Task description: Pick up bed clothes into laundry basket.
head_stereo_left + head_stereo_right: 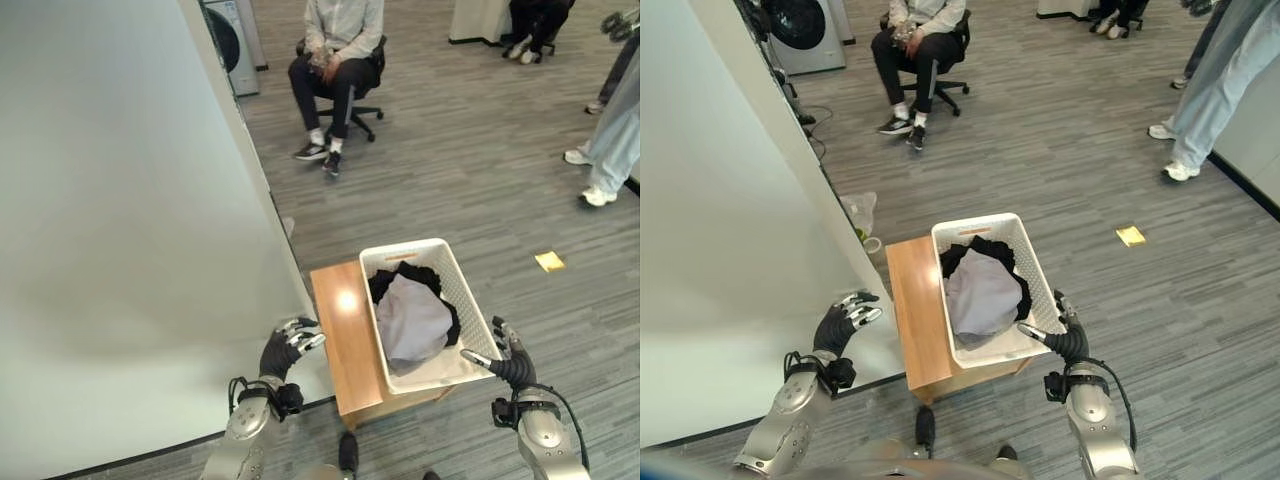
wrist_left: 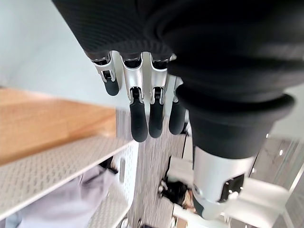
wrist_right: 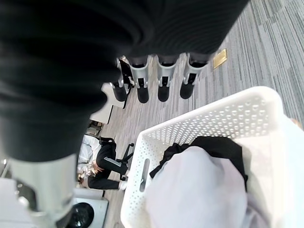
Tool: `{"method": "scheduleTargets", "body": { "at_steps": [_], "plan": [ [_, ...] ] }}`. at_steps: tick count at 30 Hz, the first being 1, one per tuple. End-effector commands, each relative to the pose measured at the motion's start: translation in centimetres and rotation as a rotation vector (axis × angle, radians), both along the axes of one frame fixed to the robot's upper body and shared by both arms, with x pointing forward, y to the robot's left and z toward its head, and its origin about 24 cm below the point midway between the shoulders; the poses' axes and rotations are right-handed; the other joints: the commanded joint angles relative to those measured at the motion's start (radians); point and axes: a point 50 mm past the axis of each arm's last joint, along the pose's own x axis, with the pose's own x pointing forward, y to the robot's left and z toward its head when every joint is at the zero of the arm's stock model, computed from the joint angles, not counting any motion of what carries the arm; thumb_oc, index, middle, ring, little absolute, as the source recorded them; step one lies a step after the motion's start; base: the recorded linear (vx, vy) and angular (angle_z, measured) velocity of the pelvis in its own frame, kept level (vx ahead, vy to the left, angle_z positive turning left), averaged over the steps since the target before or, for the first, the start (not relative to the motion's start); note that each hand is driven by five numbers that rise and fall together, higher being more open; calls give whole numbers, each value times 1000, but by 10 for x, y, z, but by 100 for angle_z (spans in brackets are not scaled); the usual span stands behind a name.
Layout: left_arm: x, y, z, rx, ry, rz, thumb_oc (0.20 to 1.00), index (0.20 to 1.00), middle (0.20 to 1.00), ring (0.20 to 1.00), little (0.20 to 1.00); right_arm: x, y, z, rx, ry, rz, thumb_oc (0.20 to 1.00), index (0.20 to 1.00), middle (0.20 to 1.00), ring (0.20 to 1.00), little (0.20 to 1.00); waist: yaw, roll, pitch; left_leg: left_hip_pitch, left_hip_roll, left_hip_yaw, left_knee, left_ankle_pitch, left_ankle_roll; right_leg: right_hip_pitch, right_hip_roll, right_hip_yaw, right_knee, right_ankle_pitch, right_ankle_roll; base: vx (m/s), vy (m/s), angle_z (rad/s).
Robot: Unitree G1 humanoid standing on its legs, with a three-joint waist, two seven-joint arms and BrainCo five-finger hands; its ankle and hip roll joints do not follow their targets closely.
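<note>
A white perforated laundry basket [image 1: 462, 290] stands on a low wooden table [image 1: 345, 340]. Inside it lie a grey-lilac garment [image 1: 412, 320] on top of a black one [image 1: 410, 273]; the same clothes [image 3: 190, 190] show in the right wrist view. My left hand [image 1: 287, 348] hovers beside the pale wall, left of the table, fingers relaxed and empty. To the right of the basket's near corner, my right hand [image 1: 510, 362] is held open, holding nothing.
A person sits on a black swivel chair [image 1: 335, 70] at the far middle. Other people's legs [image 1: 605, 150] stand at the far right. A yellow note [image 1: 549, 261] lies on the grey floor right of the basket. A washing machine [image 1: 805, 30] stands beyond the pale wall.
</note>
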Motion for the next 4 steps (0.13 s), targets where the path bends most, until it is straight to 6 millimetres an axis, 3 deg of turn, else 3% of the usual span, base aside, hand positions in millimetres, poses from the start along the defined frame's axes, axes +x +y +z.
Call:
{"method": "scheduleTargets", "body": {
  "at_steps": [1,4],
  "plan": [
    [34,-23,34,-44,-200,-56,1000,1000,1000,1000,1000,19,-7,13,-99,-63,47,1000,1000,1000,1000,1000,5,36,-41,115,89,-54,12,-112,-79,-19,-7,-31,33,24,21,0,0,0],
    [34,-25,34,-49,-202,-66,1000,1000,1000,1000,1000,20,-5,12,-106,-58,56,1000,1000,1000,1000,1000,2,33,-41,116,89,-52,12,-114,-79,-19,-6,-31,33,25,22,-2,-4,-1]
  ]
}}
